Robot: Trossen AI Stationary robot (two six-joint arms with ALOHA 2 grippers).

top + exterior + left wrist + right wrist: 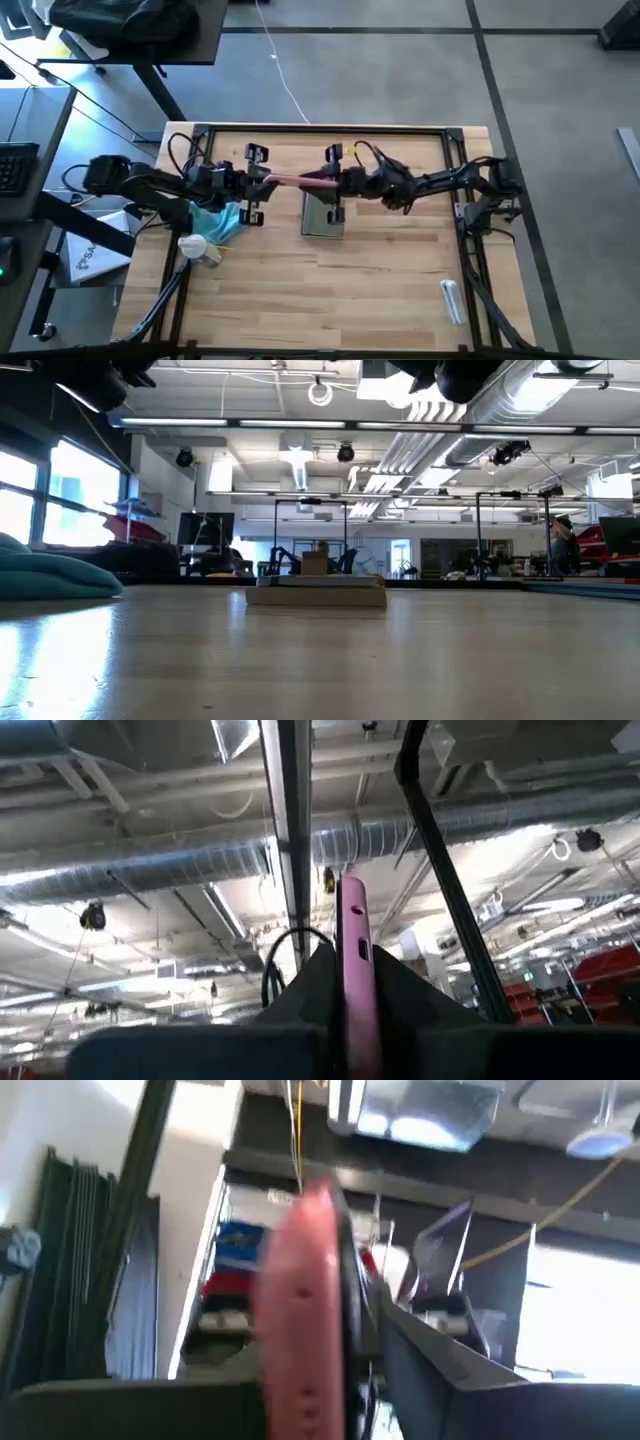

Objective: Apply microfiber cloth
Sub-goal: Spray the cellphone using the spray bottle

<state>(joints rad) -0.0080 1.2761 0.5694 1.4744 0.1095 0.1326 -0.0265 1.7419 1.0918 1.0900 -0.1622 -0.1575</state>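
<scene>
A pink phone (300, 182) hangs in the air above the table's middle, stretched between my two grippers. My left gripper (262, 182) is shut on its left end and my right gripper (338, 183) on its right end. Below them a grey-green box-shaped object lies flat on the wood; in the low view the object (316, 592) sits alone at mid-table. The light blue microfiber cloth (215, 220) lies bunched on the table under my left arm, and in the low view the cloth (50, 575) shows at the left edge, touched by no gripper. My left gripper pinches the phone's left end (356, 982) between its two fingers (300, 1005), one on each flat face, coming level from the table's left. The phone's narrow edge faces the wrist camera. The phone is clear of the table. My right gripper pinches the phone's right end (300, 1330) between its two fingers (425, 1355), coming level from the table's right, along the phone's length. The phone stays lifted clear above the box-shaped object, roughly level.
A small white-capped spray bottle (200, 248) lies at the left near the cloth. A white tube-like object (452, 300) lies near the front right corner. Bare wood spreads across the table's near half.
</scene>
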